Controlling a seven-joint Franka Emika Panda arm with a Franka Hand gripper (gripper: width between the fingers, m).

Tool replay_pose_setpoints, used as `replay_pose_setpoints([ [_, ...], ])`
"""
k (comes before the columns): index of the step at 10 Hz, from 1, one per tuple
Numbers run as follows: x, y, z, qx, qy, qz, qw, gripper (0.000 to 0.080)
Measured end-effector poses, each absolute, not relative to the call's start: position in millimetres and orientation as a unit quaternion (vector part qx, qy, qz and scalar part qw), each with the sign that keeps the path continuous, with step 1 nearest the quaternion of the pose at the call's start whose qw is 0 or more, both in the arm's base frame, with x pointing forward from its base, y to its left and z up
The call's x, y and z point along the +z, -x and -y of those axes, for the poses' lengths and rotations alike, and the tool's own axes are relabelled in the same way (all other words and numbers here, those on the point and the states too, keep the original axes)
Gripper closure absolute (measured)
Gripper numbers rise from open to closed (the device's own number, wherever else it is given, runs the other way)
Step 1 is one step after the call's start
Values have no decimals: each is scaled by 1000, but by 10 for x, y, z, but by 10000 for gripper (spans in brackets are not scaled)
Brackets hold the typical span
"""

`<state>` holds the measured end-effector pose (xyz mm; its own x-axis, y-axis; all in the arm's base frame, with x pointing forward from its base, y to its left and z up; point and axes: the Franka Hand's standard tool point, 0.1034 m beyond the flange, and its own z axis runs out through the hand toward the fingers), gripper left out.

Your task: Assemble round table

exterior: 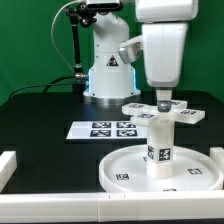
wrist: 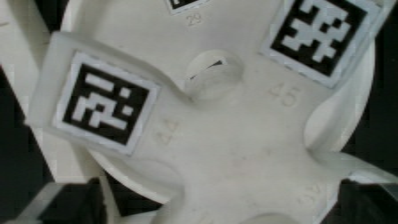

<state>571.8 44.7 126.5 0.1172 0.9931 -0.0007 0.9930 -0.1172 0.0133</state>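
Exterior view: at lower right, the round disc (exterior: 122, 172) carries the upright cylinder leg (exterior: 160, 142), capped by the cross-shaped foot piece (exterior: 188, 113), probably for fastening. The gripper (exterior: 161, 99) meets its hub from above; I cannot tell whether it clamps. The marker board (exterior: 108, 128) lies clear, centre-left. Wrist view: the cross-shaped foot piece (wrist: 214, 150) overruns the frame edges.

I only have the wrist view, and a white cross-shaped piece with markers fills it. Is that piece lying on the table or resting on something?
Observer: The cross-shaped foot piece sits on top of the leg, clear of the table.
Operator: Is the leg upright?
Observer: Yes, it stands upright near the middle of the round disc.
Operator: Where is the gripper?
Observer: The gripper is right at the foot piece's centre, from above. I cannot tell whether it is gripping.
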Motion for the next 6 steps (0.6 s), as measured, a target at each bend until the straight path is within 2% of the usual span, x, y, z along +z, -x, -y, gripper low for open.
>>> replay_pose_setpoints([
  [2,1269,-5724,-420,-3,-706,-708,12,151],
  [6,1227,-5702,-380,-6,-674,-739,9,151],
])
